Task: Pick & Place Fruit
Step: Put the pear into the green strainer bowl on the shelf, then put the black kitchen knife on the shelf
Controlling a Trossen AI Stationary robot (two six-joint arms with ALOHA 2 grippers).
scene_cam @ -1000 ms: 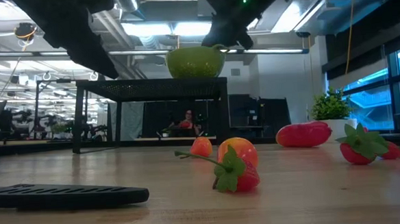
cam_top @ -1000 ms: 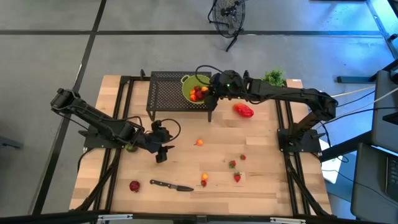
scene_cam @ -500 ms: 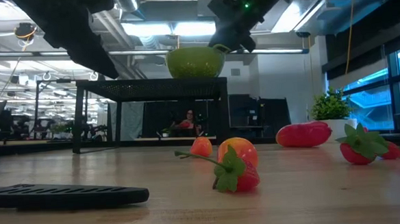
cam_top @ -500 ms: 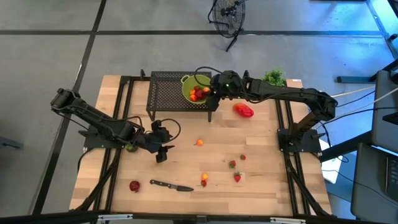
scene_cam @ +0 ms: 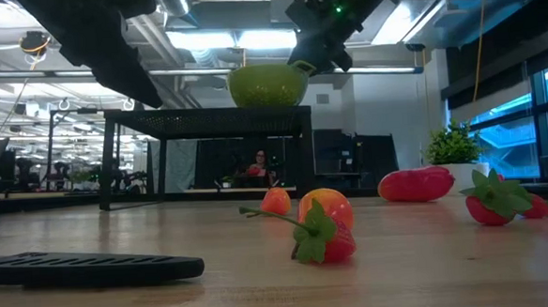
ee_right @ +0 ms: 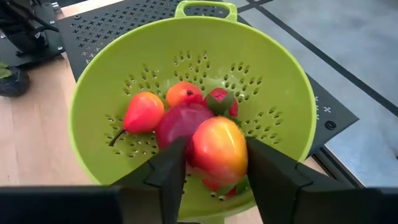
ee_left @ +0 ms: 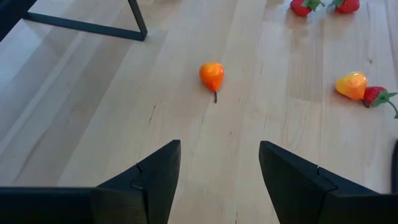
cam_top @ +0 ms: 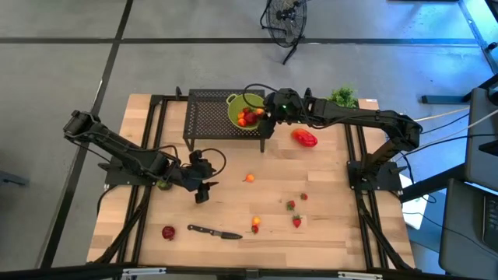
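A lime-green bowl (ee_right: 193,68) with holes stands on a black perforated rack (cam_top: 208,113) at the table's far side. It holds a few red and orange fruits (ee_right: 180,115). My right gripper (ee_right: 216,168) hangs over the bowl, opening around an orange-red fruit (ee_right: 217,146). My left gripper (ee_left: 219,168) is open above the bare table at the left. An orange fruit (ee_left: 211,74) lies ahead of it. More small fruits (cam_top: 294,210) lie scattered on the table, with a bigger red oblong one (cam_top: 305,138) near the rack and a dark green one (cam_top: 163,184) under the left arm. My right gripper has the orange-red fruit between its two opening fingers. The fingers slant down from the table's right side. The fruit sits above the fruit in the bowl; whether it rests on them I cannot tell.
A black-handled knife (cam_top: 214,232) lies near the table's front edge, beside a red fruit (cam_top: 168,232). A small green plant (cam_top: 342,96) stands at the far right corner. Bare wood lies open between the rack and the scattered fruit.
My right gripper has turned a little above the bowl and has kept its place there.
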